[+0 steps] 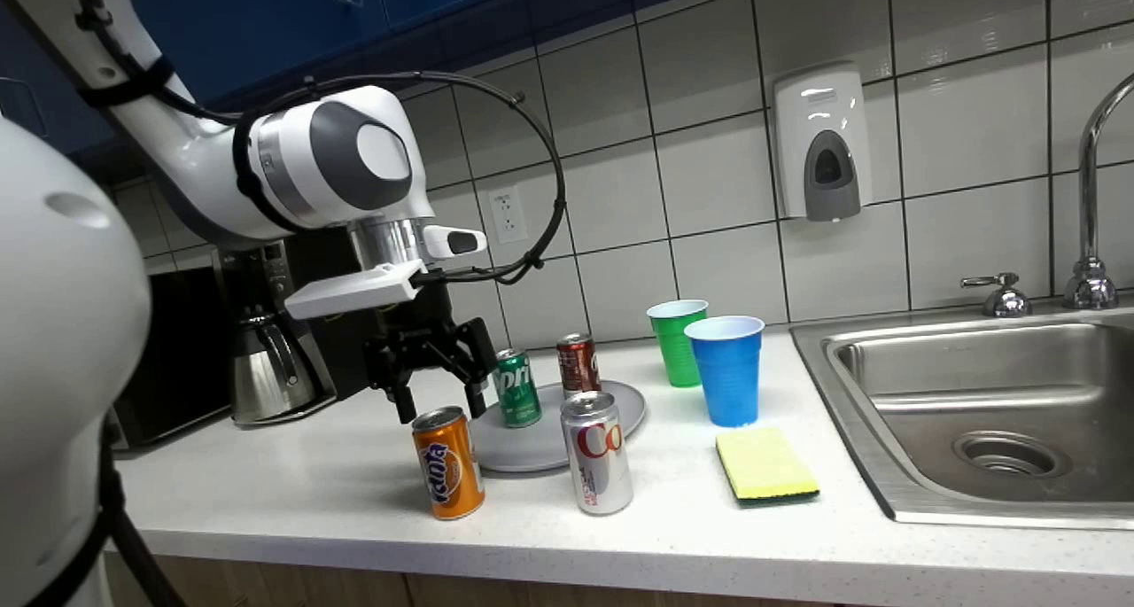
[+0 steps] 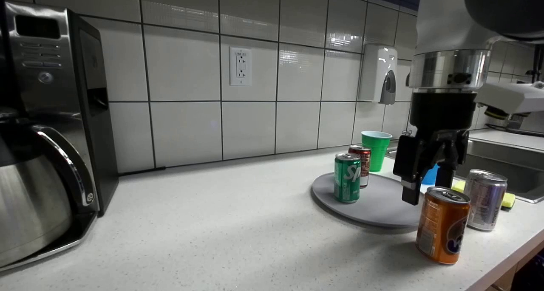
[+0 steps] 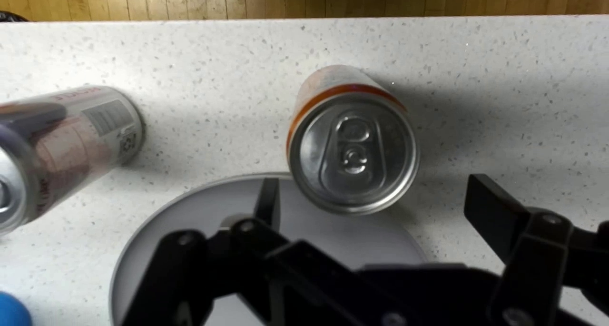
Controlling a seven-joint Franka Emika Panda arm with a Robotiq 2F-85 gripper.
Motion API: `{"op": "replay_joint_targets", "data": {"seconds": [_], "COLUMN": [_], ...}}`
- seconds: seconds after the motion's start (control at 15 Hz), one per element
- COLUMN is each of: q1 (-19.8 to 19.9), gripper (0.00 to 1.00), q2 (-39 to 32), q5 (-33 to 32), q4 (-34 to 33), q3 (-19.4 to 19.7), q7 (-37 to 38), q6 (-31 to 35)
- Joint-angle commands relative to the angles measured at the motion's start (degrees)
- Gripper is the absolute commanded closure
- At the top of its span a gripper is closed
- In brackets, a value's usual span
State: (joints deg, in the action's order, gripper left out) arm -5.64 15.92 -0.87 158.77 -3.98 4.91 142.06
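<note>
End effector (image 2: 427, 190): fingers spread wide, holding nothing — in the wrist view they stand at eight and four o'clock of the orange can (image 3: 354, 154).
Orange can: upright on the bench (image 1: 266, 483) near its front edge, nearest the fingers.
Finger gap: tighter toward nine o'clock, so a clean straddle probably calls for a slight shift that way and more toward twelve, then a straight descent — a clipped rim could tip the can.
Silver can (image 1: 596, 456): upright at three o'clock of the orange can in an exterior view.
Plate (image 1: 532, 452): between two and three o'clock there, bearing the green can (image 1: 518, 390) and dark red can (image 1: 578, 363); best kept clear of the fingers.
Blue cup (image 1: 726, 377): farther, near two o'clock, beside the green cup (image 1: 671, 346).
</note>
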Motion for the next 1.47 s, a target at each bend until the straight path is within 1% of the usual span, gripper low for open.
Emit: {"op": "replay_joint_targets", "data": {"seconds": [0.0,0.2,0.53,0.8,1.07,1.4], "q1": [-1.07,-1.76,-1.80,-1.63,-1.52,-0.80], "gripper": [0.00,0.00,0.00,0.00,0.00,0.00], "q2": [4.04,6.18,10.63,14.37,15.38,14.22], "q5": [2.16,2.84,2.63,2.25,2.06,0.85], "q4": [0.46,0.45,0.50,0.75,0.70,0.47], "q3": [-0.75,-0.91,-0.90,-0.94,-1.08,-1.68], "q7": [-0.52,-0.29,0.02,0.06,0.23,1.32], "q6": [-2.94,-4.75,-8.04,-12.49,-15.75,-15.99]}}
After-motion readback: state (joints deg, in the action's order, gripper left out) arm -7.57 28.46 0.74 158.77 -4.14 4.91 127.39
